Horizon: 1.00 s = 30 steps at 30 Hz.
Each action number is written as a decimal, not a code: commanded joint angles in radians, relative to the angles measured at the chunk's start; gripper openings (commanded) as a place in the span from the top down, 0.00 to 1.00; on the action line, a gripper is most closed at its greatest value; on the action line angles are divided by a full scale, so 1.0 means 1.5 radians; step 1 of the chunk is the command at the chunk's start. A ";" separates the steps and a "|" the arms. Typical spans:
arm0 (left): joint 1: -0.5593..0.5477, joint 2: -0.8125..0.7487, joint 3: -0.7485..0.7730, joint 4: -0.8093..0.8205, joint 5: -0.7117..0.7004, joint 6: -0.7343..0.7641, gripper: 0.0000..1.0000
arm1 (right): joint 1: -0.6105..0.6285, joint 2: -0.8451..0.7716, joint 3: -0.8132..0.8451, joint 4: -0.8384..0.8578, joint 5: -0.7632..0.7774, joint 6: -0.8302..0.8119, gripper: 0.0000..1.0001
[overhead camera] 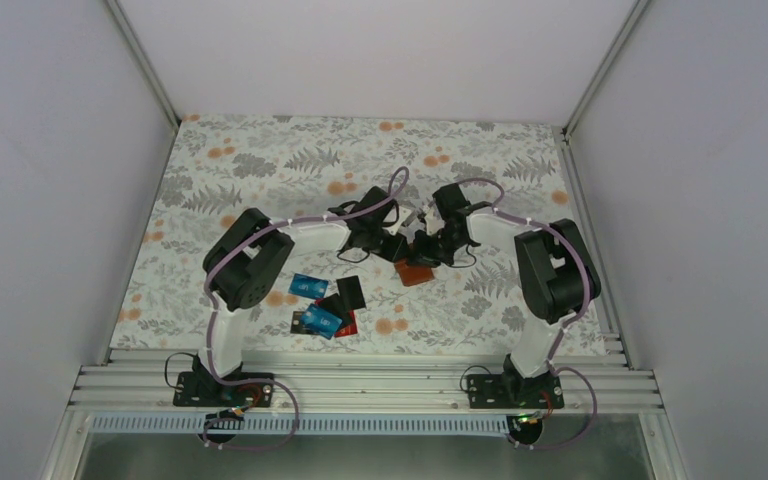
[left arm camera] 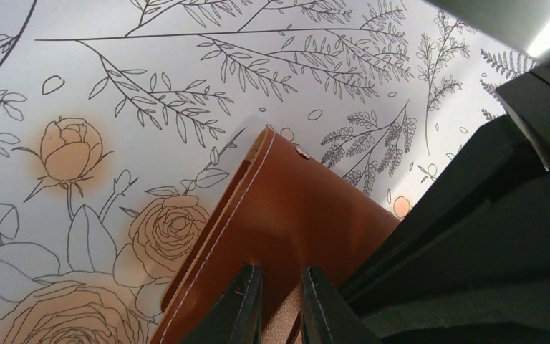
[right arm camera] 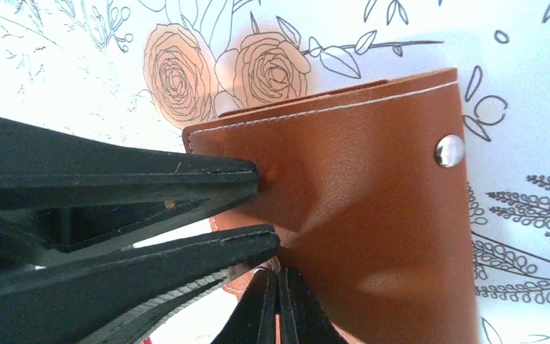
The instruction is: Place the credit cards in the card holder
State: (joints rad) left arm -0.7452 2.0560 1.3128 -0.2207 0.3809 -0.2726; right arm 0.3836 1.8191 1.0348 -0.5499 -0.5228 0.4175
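Spotted card holder [overhead camera: 413, 272] mid-table, a bit right of centre: brown stitched leather, silver snap stud [right arm camera: 449, 151] near one edge. Can't tell whether resting on the cloth or lifted just clear of it. Clamped at one stitched edge by left gripper [left arm camera: 281, 279], fingers [right arm camera: 150, 172] on opposite faces, leather dimpled under the upper tip. Met from the other side by right gripper [right arm camera: 278, 276], clenched tight, tips pressed together at the holder's border; can't tell whether pinching a thin leaf or nothing. Both claws nose to nose over the holder in the top view.

Credit cards [overhead camera: 328, 305] loose in a cluster toward the near-left, well apart from the holder: two blue, a couple black, a sliver of red, partly overlapping, flat on the cloth.

Under everything, white tablecloth [overhead camera: 260, 170] printed with grey ferns and outlined orange roses, spread over the whole table. Across the near edge, aluminium rails [overhead camera: 380, 385] with both arm bases [overhead camera: 222, 385] bolted on. Boxed in left, right and back by plain white walls [overhead camera: 50, 150], aluminium posts [overhead camera: 142, 60] running up the far corners.
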 commanded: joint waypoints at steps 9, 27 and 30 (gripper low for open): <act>0.001 -0.018 -0.047 -0.024 -0.024 0.019 0.83 | -0.019 0.121 -0.035 -0.051 0.184 0.008 0.96; 0.035 -0.100 0.067 -0.109 -0.093 0.021 0.76 | -0.019 -0.053 0.164 -0.139 -0.054 -0.047 0.55; 0.045 -0.149 0.060 -0.124 -0.135 0.016 0.71 | -0.019 -0.090 0.197 -0.161 0.004 -0.043 0.43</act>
State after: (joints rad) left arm -0.6975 1.9434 1.3800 -0.3592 0.2668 -0.2474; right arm 0.3592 1.7790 1.2552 -0.7311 -0.5743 0.3534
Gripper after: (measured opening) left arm 0.259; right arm 0.513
